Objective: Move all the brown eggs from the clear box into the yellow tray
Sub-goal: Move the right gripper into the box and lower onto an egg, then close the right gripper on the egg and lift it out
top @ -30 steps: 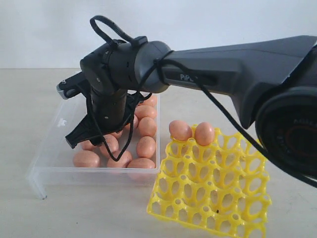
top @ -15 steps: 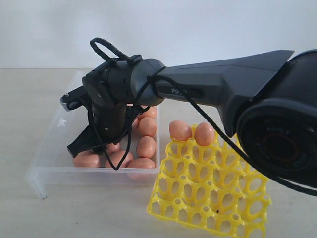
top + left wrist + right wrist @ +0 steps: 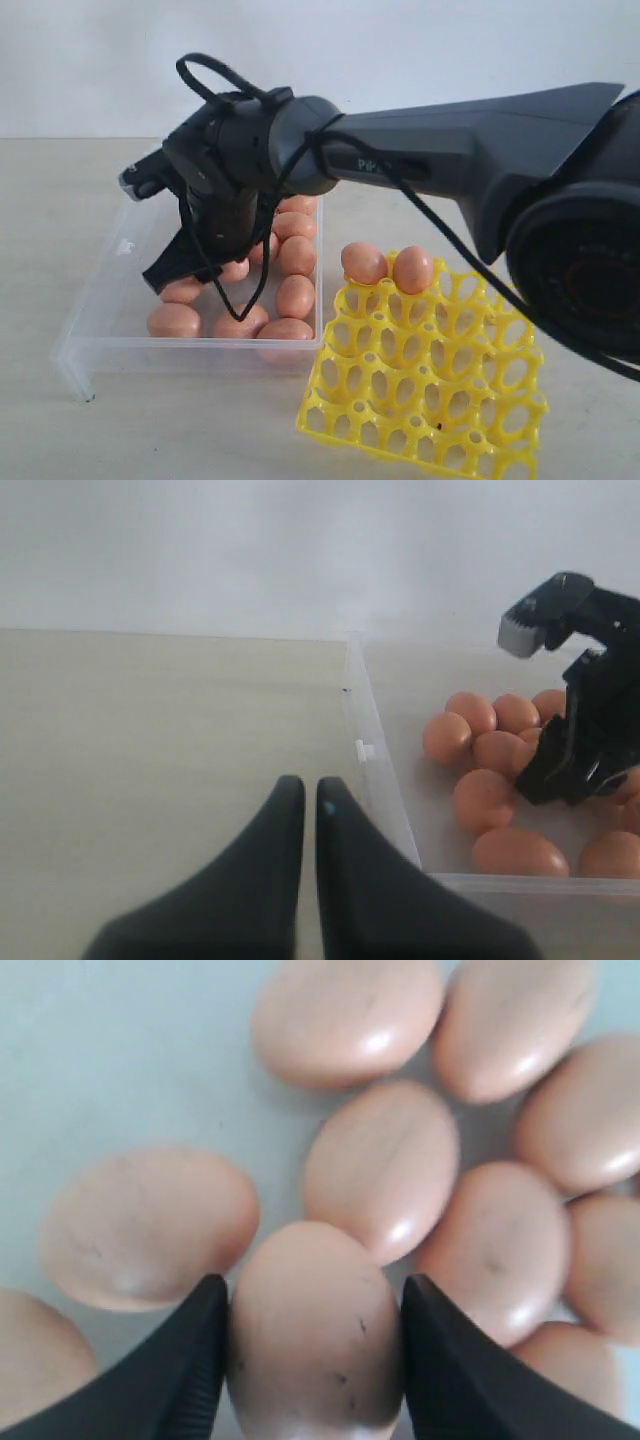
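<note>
Inside the clear box (image 3: 190, 345), my right gripper (image 3: 185, 262) hangs over a cluster of brown eggs (image 3: 296, 296). The right wrist view shows my right gripper (image 3: 315, 1360) shut on one speckled brown egg (image 3: 315, 1330), both fingers (image 3: 190, 1360) pressed against its sides, with several more eggs lying just beyond it. Two brown eggs (image 3: 364, 262) (image 3: 413, 269) sit in the far row of the yellow tray (image 3: 430, 400). My left gripper (image 3: 308, 795) is shut and holds nothing, over bare table beside the box wall (image 3: 385, 790). It is out of the exterior view.
The yellow tray stands against the clear box's right side, tilted toward the camera. Bare beige table (image 3: 60, 200) lies to the left of the box, with a plain white wall behind. A black cable (image 3: 215, 80) loops over my right wrist.
My right gripper dipped into the eggs, its jaws closed onto one egg, and it has since risen slightly. The left gripper has no earlier frame.
</note>
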{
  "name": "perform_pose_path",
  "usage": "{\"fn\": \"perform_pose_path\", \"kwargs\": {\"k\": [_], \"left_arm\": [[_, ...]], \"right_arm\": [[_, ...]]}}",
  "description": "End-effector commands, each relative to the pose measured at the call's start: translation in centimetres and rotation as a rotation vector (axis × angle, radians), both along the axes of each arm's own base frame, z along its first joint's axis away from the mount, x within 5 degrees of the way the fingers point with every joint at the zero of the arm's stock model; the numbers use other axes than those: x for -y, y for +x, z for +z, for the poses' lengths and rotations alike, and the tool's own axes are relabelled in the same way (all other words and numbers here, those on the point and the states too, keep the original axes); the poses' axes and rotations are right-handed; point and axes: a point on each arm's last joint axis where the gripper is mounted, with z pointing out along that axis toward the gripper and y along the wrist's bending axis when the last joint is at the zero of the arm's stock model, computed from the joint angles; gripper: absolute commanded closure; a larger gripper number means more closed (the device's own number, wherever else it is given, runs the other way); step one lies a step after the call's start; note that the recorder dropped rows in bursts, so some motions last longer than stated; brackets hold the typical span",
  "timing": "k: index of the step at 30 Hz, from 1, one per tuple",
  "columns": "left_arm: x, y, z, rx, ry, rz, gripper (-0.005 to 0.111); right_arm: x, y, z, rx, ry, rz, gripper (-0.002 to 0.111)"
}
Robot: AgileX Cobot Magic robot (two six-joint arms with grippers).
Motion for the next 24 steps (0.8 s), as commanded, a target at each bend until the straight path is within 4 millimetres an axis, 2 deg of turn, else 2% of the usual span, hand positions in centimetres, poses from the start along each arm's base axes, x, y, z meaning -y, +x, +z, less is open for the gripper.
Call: {"fn": "perform_pose_path", "kwargs": {"k": [1, 9, 13, 18, 24], "left_arm": [[0.0, 0.0, 0.0, 0.005, -0.001, 0.003, 0.103], [0.0, 0.0, 0.0, 0.005, -0.001, 0.003, 0.103], [0.0, 0.0, 0.0, 0.005, -0.001, 0.003, 0.103], [0.0, 0.0, 0.0, 0.005, -0.001, 0.003, 0.103], [0.0, 0.0, 0.0, 0.005, -0.001, 0.003, 0.103]], "right_arm": [[0.6, -0.3, 5.8, 0.115, 0.072, 0.008, 0.108], [1.9, -2.4, 13.7, 0.201, 0.227, -0.020, 0.108], [3.0, -3.9, 16.0, 0.298, 0.325, 0.012, 0.108], [5.0, -7.1, 16.7, 0.446, 0.490, 0.088, 0.108], [8.6, -11.3, 15.0, 0.616, 0.709, 0.158, 0.108]]}}
